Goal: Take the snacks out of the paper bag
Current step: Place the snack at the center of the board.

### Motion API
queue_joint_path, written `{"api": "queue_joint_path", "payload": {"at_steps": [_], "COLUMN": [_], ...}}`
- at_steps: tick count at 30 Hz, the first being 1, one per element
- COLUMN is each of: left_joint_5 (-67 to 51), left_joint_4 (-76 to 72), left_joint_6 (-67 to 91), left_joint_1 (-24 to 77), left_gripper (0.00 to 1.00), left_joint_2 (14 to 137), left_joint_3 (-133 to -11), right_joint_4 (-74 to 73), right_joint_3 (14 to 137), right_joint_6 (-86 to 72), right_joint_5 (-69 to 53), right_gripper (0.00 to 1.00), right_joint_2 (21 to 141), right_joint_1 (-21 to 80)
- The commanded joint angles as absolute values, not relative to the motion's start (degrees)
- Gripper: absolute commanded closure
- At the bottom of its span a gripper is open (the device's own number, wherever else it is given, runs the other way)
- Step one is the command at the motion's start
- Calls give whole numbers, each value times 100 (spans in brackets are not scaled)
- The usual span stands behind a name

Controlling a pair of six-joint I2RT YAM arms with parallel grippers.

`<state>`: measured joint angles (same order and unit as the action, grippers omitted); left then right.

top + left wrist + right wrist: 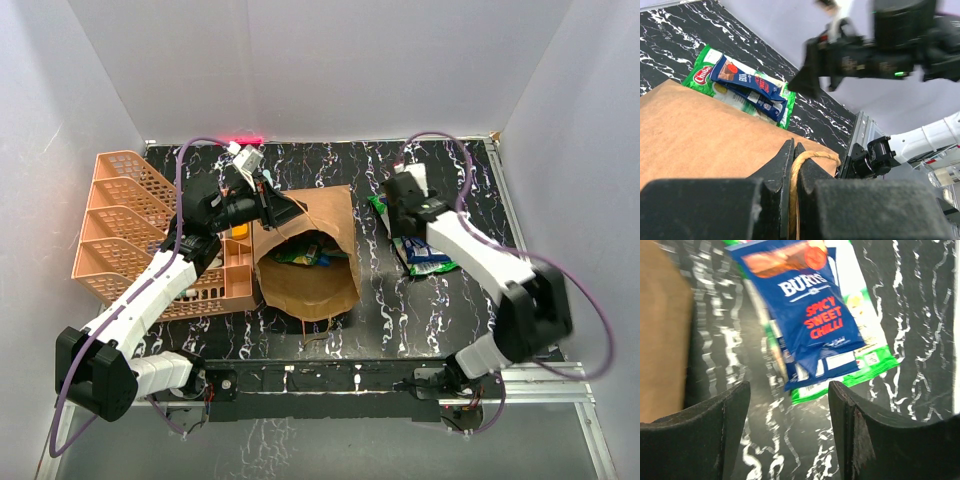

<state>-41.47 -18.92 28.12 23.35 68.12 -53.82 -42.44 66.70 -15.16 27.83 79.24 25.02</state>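
Closest to my lens, left pincer (792, 150) is clamped on the handle (813, 155) of the paper bag (310, 285); I see snacks (305, 252) lying inside it. Right pincer (790, 390) gapes empty over a blue packet (810, 315) on the desk (920, 315).

The black white-veined table (420, 310) carries a paper bag (310, 285) mid-table, an orange lattice organizer (115, 215) left of it, snacks (432, 262) stacked right of it
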Motion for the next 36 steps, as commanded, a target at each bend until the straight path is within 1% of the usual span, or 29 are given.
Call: {"api": "queue_joint_path", "payload": {"at_steps": [1, 3, 7, 9, 15, 18, 20, 22, 24, 29, 33, 36], "left_joint_5": [-4294, -4277, -4230, -4217, -4191, -4184, -4170, -4139, -4108, -4074, -4091, -4257], "left_joint_4": [-2236, -2226, -2165, -2153, -2129, -2127, -2103, -2057, -2012, -1935, -1918, -2046], "left_joint_6": [2921, 2911, 2853, 2833, 2821, 2814, 2789, 2742, 2697, 2629, 2618, 2689], "left_joint_1": [2279, 2276, 2276, 2276, 2274, 2277, 2279, 2279, 2278, 2276, 2279, 2279], "left_gripper": [100, 100, 100, 100, 100, 100, 100, 100, 100, 100, 100, 100], "left_joint_2": [6772, 6783, 6781, 6802, 6883, 6891, 6891, 6882, 6879, 6875, 6837, 6807], "left_joint_3": [-5555, -5555, -5565, -5555, -5555, -5555, -5555, -5560, -5571, -5603, -5616, -5609], "right_joint_4": [-4624, -4669, -4438, -4434, -4222, -4080, -4068, -3950, -3692, -2970, -2558, -2084], "right_joint_3": [6361, 6033, 5236, 5049, 4863, 4784, 4918, 5157, 5422, 5972, 6184, 6037], "right_joint_6": [-1881, -1890, -1890, -1993, -2437, -2524, -2531, -2512, -2370, -1563, -81, 1667], "right_joint_5": [790, -88, -1153, -1655, -2050, -1769, -1471, -987, -549, 159, 784, 585], "right_gripper": [32, 31, 32, 32, 34, 36, 36, 36, 34, 33, 33, 33], "right_joint_2": [6426, 5918, 4948, 4688, 4212, 4324, 4708, 5013, 5277, 5979, 6659, 6957], "right_joint_1": [2497, 2504, 2513, 2555, 2955, 3353, 3830, 4576, 5563, 6893, 7579, 7708]}}
